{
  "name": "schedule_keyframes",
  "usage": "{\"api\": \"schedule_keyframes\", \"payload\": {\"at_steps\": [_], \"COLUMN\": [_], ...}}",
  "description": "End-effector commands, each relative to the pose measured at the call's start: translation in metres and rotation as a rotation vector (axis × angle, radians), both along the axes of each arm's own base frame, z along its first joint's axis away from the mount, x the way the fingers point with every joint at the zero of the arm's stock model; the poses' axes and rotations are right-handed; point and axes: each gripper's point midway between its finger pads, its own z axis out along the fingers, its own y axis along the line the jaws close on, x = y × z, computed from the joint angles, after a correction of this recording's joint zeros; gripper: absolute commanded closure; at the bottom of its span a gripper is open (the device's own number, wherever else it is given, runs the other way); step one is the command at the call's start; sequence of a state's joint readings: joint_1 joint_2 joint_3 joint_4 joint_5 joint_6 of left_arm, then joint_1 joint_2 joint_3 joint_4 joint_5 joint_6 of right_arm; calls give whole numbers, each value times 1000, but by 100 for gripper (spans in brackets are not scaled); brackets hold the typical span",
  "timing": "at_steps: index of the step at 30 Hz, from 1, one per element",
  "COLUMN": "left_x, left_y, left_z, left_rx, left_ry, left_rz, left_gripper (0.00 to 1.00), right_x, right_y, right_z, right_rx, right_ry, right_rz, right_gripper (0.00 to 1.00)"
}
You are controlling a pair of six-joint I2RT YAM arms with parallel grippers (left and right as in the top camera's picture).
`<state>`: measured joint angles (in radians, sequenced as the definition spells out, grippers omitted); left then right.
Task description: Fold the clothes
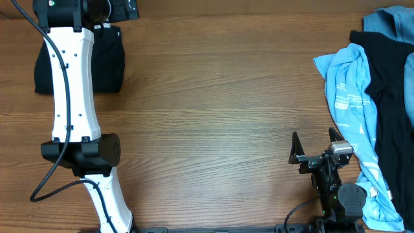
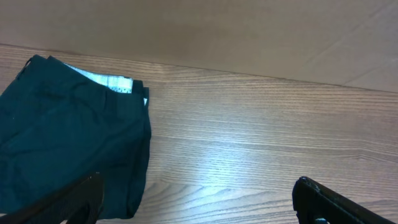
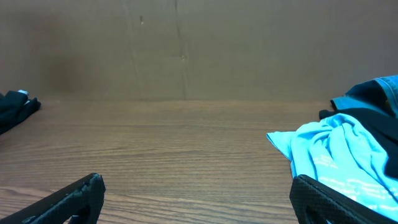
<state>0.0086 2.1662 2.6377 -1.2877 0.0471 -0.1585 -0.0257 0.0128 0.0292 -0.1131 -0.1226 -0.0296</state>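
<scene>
Left tool [image 2: 199, 182]: jaws spread wide, nothing held, only bare table [image 2: 261, 143] and the edge of a folded garment in the gap. Folded black garment [image 2: 68, 143] lies flat on the table at the left of the left wrist view. Its white label [image 2: 106, 81] shows along the far edge. The tool's left finger [image 2: 71, 200] overlaps the garment's near corner in that view (well above it, not touching). The right finger is well clear of it, over bare wood.

Overhead: the same garment sits at the far-left corner of the table, and the white link of the left arm [image 1: 71, 84] crosses over it. The left tool itself is up at the top edge of that picture, so its fingers are not readable there.

Right tool [image 1: 313, 133]: near-right part of the table, jaws wide too, empty, well apart from the folded garment. From the right wrist camera the folded garment is only a small dark shape at the far left edge.

Unfolded pile is on the right side of the table:
- Light blue garment [image 1: 349, 97], crumpled, just right of the right tool. In the right wrist view it lies just beyond the right finger.
- Loose black garment [image 1: 391, 103], touching the light blue one on its right side.
- Denim-blue garment [image 1: 394, 19], at the far-right corner against the black one (which lies on top, cannot tell).
</scene>
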Motion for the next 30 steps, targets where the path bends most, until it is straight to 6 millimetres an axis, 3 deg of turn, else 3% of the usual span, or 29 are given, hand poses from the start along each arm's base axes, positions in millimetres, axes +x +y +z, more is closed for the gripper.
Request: {"api": "schedule_keyframes", "payload": {"at_steps": [1, 7, 9, 14, 17, 22, 26, 30], "left_x": [2, 1, -12, -43, -65, -130, -171, -202], "left_y": [1, 9, 17, 11, 10, 6, 6, 3], "left_z": [-3, -4, 4, 72, 80, 43, -7, -56], "left_rx": [-8, 32, 65, 35, 33, 16, 15, 6], "left_ry": [6, 9, 20, -187, -288, -312, -309, -460], "left_rz": [5, 27, 58, 42, 42, 33, 33, 21], "left_gripper": [0, 0, 0, 0, 0, 0, 0, 0], "right_x": [0, 0, 0, 0, 0, 0, 0, 0], "right_y": [-2, -2, -2, -2, -2, -2, -2, -2], "right_z": [2, 2, 2, 2, 2, 2, 2, 2], "right_rx": [2, 2, 2, 2, 2, 2, 2, 2], "right_ry": [-12, -12, -12, -12, -12, -12, -12, -12], "right_rz": [-10, -10, -10, -10, -10, -10, -10, -10], "right_gripper": [0, 0, 0, 0, 0, 0, 0, 0]}}
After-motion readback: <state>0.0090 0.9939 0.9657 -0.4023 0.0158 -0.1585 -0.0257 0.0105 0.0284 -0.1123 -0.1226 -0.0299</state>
